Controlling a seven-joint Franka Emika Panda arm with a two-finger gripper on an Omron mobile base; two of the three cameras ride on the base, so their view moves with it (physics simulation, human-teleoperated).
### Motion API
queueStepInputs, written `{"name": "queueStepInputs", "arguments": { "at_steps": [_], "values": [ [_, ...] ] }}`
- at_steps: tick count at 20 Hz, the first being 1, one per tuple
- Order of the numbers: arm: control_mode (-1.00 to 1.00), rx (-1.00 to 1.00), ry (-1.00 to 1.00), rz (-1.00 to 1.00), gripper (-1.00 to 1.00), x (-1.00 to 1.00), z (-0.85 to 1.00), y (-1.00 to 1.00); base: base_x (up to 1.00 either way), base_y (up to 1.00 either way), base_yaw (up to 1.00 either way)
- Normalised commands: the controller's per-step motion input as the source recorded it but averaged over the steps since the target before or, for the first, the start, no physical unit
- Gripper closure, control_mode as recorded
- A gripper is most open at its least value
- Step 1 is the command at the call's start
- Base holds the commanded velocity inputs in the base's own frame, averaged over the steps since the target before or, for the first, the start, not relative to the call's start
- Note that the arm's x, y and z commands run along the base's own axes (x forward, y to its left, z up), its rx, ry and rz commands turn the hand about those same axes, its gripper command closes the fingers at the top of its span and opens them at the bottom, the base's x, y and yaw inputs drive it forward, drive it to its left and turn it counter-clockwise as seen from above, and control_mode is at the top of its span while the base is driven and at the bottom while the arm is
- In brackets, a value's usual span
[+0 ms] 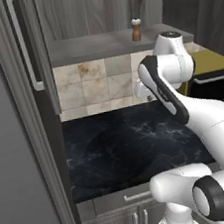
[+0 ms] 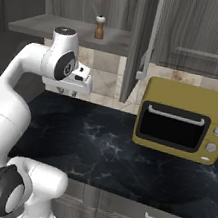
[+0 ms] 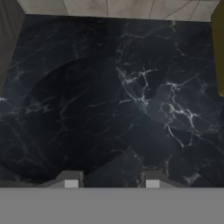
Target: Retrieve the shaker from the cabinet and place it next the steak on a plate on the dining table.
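Cabinet (image 1: 91, 12) open, its door (image 2: 138, 40) swung out with the silver bar handle edge-on; top cut off by the frame in both base views. Black marble desk (image 1: 128, 142) below, bare under the arm. Yellow microwave (image 2: 183, 119) on the desk to the right, half hidden behind the arm in the left base view; knob markings too small to read. Gripper (image 2: 67, 91) hangs over the desk, pointing down, jaws open, holding nothing, touching nothing. Shaker (image 1: 136, 30) stands upright on the cabinet shelf (image 2: 69, 30), above and behind the gripper, well apart from it.
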Motion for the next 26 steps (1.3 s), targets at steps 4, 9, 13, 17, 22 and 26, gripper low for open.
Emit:
{"name": "queueStepInputs", "arguments": {
  "at_steps": [4, 9, 13, 17, 22, 26],
  "values": [
    [-1.0, 0.0, 0.0, 0.0, -1.0, 0.0, 0.0, 0.0, 0.0, 0.0, 0.0],
    [-1.0, 0.0, 0.01, 0.0, -1.0, 0.0, 0.0, 0.0, 0.0, 0.0, 0.0],
    [-1.0, 0.0, 0.0, 0.0, -1.0, -0.04, 0.12, 0.0, 0.0, 0.0, 0.0],
    [-1.0, 0.0, -0.05, 0.0, -1.0, -0.14, 0.45, 0.0, 0.0, 0.0, 0.0],
    [-1.0, -0.06, -0.06, -0.01, -1.0, -0.04, 0.64, 0.0, 0.0, 0.0, 0.0],
    [-1.0, -0.04, -0.05, -0.02, -1.0, 0.0, 0.57, 0.0, 0.0, 0.0, 0.0]
  ]
}}
